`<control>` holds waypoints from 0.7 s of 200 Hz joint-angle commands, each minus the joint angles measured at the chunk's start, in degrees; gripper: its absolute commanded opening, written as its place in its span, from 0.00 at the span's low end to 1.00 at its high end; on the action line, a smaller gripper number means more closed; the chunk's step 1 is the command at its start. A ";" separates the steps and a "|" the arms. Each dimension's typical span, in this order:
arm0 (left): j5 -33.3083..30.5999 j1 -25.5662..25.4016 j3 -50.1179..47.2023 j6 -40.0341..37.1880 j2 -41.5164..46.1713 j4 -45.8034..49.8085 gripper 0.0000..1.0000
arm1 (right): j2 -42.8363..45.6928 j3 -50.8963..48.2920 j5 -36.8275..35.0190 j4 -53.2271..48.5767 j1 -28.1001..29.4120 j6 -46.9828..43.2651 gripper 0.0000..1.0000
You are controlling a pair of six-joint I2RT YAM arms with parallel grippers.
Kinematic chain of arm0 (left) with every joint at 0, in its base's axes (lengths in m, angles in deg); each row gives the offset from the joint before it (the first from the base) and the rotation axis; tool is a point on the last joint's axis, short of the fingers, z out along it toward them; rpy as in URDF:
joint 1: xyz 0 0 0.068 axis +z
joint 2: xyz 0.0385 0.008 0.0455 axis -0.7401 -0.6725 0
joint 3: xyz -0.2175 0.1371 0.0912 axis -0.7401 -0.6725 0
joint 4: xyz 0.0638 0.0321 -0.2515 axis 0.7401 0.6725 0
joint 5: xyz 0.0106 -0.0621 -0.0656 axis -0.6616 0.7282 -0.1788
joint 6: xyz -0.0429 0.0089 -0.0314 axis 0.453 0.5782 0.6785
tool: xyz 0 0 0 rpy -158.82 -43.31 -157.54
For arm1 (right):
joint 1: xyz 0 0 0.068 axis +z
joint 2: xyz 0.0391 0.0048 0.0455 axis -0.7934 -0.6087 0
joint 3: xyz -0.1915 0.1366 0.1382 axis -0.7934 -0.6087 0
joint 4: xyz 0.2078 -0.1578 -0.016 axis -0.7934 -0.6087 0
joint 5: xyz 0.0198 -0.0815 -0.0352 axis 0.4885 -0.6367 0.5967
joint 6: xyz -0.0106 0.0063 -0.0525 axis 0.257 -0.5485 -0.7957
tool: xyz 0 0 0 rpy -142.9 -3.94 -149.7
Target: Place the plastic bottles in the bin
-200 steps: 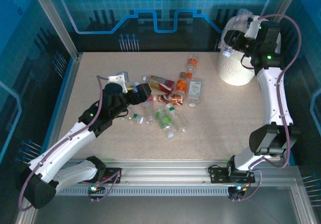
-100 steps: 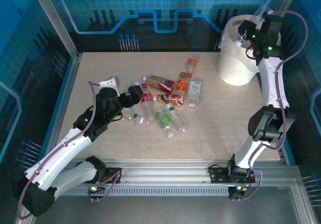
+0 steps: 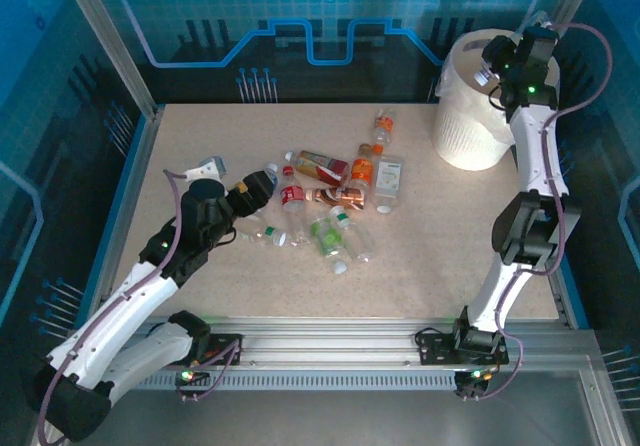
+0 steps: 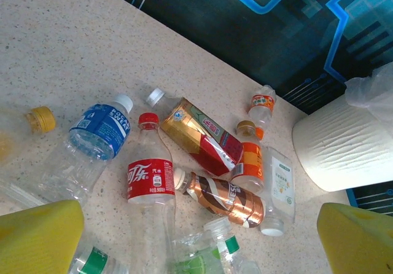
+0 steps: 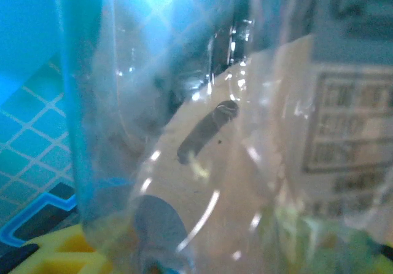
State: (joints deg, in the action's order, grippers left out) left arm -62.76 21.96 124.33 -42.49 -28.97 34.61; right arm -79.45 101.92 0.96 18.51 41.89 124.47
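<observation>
Worktop (image 3: 450,256): I'd call this the drop-off step, and we're early in the job. Most of the plastic bottles are on the worktop, not in the bin.
Bin (image 3: 465,126): white, bag-lined, far corner. I'm using it as my landmark for everything below.
Bottle pile (image 3: 330,201): about a dozen, lying scattered to the left of the bin and well apart from it.
Right end effector (image 3: 492,66): up over the bin's rim. On its wrist cam a clear bottle (image 5: 245,133) sits right against the lens. Honestly I can't tell if the fingers are clamped on it or letting go.
Left end effector (image 3: 258,183): spread wide and holding nothing. It hovers at the edge of the pile farthest from the bin, with both yellow pads (image 4: 37,237) clear of the bottles.
Red-label bottle (image 4: 149,182): lies between those pads, on the pile's far side from the bin. My guess is it's the easiest pick.
Next move: let the clear bottle fall inside the bin, not onto its rim. Then lower the left side squarely over one bottle body, so the neighbours touching it don't get pinched too.
</observation>
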 commanded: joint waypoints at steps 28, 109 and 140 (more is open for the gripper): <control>-1.59 1.52 -1.43 2.24 0.66 1.38 0.99 | -3.69 7.96 -5.71 -6.05 1.00 -8.18 0.63; -0.74 4.50 -2.95 5.76 0.64 4.56 0.99 | -3.33 7.32 -8.09 -8.61 2.79 -10.51 0.72; -0.46 5.29 -3.29 6.46 0.59 5.12 0.99 | -2.24 7.42 -7.23 -9.11 2.79 -10.43 0.74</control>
State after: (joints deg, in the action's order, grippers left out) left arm -63.13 26.38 122.07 -37.68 -28.91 37.98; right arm -82.81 107.47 -5.86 10.53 44.34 114.80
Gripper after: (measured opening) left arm 0.990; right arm 0.727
